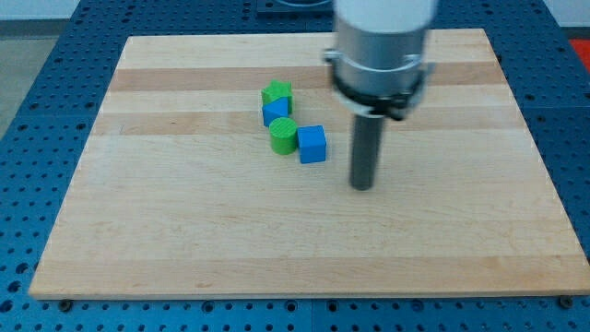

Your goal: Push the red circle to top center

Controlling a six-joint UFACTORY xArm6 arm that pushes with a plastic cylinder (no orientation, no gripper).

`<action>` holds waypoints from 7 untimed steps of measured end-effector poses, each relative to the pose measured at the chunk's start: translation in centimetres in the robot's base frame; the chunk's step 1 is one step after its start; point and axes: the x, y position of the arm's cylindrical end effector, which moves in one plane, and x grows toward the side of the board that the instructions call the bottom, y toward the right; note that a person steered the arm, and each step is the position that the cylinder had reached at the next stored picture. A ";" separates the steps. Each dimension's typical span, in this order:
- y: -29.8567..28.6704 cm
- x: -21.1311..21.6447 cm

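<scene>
No red circle shows anywhere in the camera view; it may be hidden behind the arm's wide silver body (pixel 383 46) at the view's top. My tip (pixel 363 186) rests on the wooden board (pixel 184 240), right of centre. It stands about 40 px to the right of, and slightly below, the blue cube (pixel 312 144), touching no block.
A cluster of blocks lies left of my tip: a green star-like block (pixel 277 92) at its top, a blue block (pixel 276 112) under it, a green cylinder (pixel 284 135), then the blue cube. A blue perforated table (pixel 37 138) surrounds the board.
</scene>
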 end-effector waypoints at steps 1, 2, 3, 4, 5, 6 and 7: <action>5.3 -0.4; 6.6 -2.6; 6.5 -5.3; 6.2 -8.2; 5.4 -9.9; 4.2 -10.2; 2.1 -10.3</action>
